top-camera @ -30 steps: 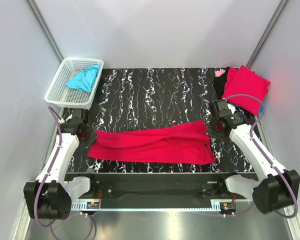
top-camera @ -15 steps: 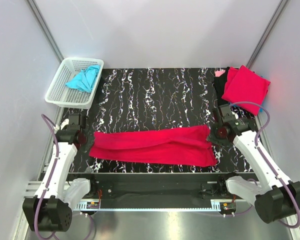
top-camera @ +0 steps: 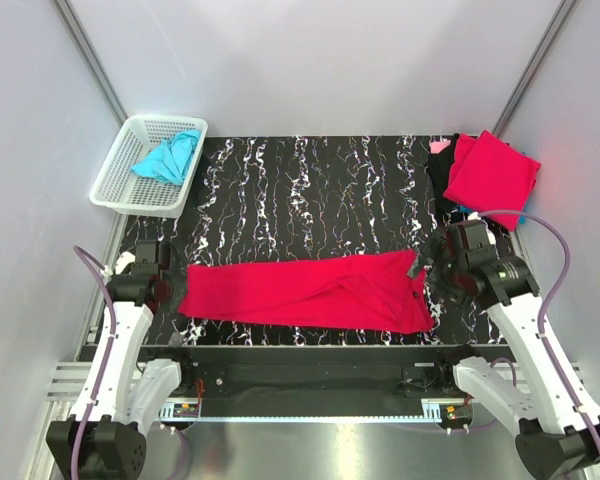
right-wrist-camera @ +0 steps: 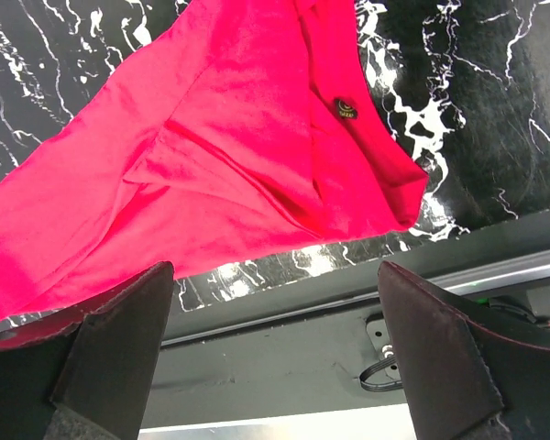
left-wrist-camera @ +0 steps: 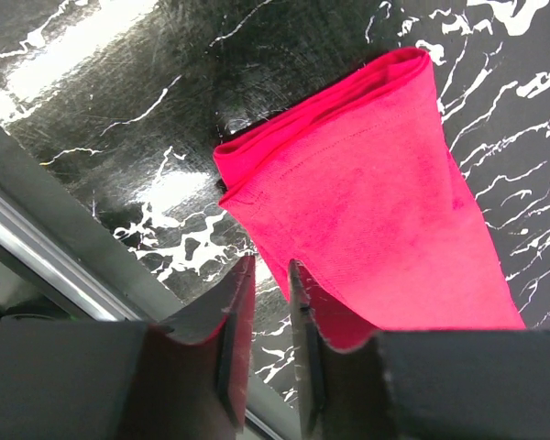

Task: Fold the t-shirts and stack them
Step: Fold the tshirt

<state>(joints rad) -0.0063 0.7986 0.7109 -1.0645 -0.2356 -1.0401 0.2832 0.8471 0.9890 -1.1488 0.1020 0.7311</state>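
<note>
The black, white-veined desk (top-camera: 310, 190) carries most of what is here. Across its near part lies 1 red shirt (top-camera: 300, 292), folded into a long band that runs left to right, with its right end wider and its near edge close to the desk's front edge. In the left wrist view its left end shows stacked layers and a stitched hem. Its right end is creased in the right wrist view, with 1 corner reaching toward the front edge.

The 2 arms flank this band. The left arm (top-camera: 120, 330) ends just beside the shirt's left end. The left jaws are a narrow gap apart with no cloth between them, and the hem lies just beside 1 finger. The right arm (top-camera: 515, 305) ends at the shirt's right end, and the right jaws are held wide apart above the cloth, gripping nothing.

A white basket (top-camera: 115, 185) sits at the far left corner, by the desk's edge. A crumpled blue shirt (top-camera: 168, 157) lies inside it, toward its far right side.

At the far right corner a folded shirt (top-camera: 492, 172), also red, lies flat on top of some dark cloth.

Smallest is a dark tag (right-wrist-camera: 347, 108) on the long shirt near its right end.
</note>
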